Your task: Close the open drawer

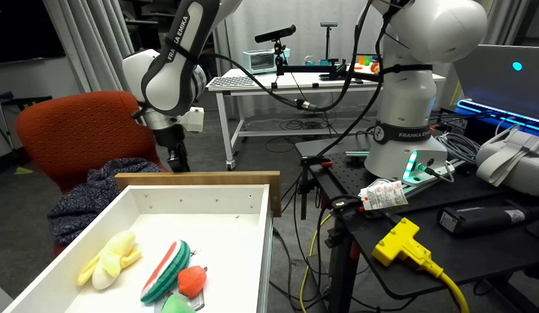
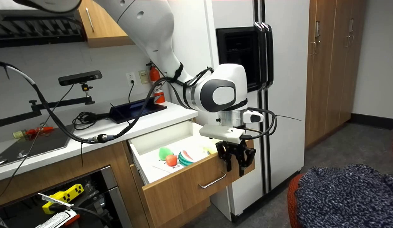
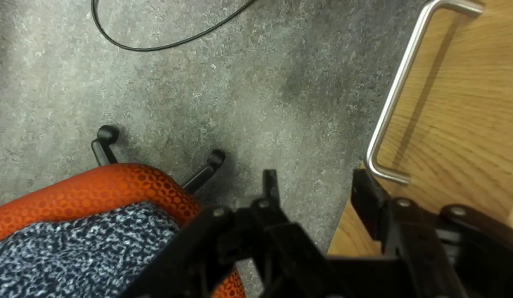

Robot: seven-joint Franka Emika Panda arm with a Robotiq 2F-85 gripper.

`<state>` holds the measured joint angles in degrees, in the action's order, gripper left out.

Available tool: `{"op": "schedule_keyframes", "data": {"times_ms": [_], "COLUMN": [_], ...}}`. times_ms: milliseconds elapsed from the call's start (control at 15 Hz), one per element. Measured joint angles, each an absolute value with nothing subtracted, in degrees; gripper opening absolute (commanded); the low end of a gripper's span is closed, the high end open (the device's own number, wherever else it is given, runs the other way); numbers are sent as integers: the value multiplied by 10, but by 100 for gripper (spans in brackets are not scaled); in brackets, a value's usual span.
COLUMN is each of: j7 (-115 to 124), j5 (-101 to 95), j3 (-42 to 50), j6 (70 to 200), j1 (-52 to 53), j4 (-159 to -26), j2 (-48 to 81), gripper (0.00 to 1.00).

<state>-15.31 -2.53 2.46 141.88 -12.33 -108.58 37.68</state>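
Note:
The drawer is pulled out from the wooden cabinet, with white inner walls and a wooden front. It shows in both exterior views [image 1: 204, 178] [image 2: 180, 190], and its front shows in the wrist view [image 3: 467, 107]. A metal handle [image 2: 212, 181] is on the front; it also shows in the wrist view [image 3: 391, 103]. My gripper [image 2: 235, 169] is open and empty, pointing down at the outer side of the front, beside the handle's end. In the wrist view its fingers [image 3: 315, 176] are apart, one overlapping the drawer front. I cannot tell whether it touches.
In the drawer lie a yellow plush [image 1: 111, 261], a watermelon slice [image 1: 167, 271], a red fruit [image 1: 192, 281] and a green one [image 1: 177, 304]. An orange chair [image 1: 78, 126] with a dark cloth [image 2: 345, 196] stands facing the drawer front. A refrigerator [image 2: 288, 95] stands beside the cabinet.

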Motion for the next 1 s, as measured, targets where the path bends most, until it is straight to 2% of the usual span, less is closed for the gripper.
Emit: {"op": "schedule_keyframes", "data": {"times_ms": [200,1000], "j7": [-178,-308], "j5": [-14,62], "j3": [6,-73], "j6": [1394,1292], "j1": [-131,-145], "j4": [-1078,-1060], "j2": [378,379], "gripper": [0,0]}}
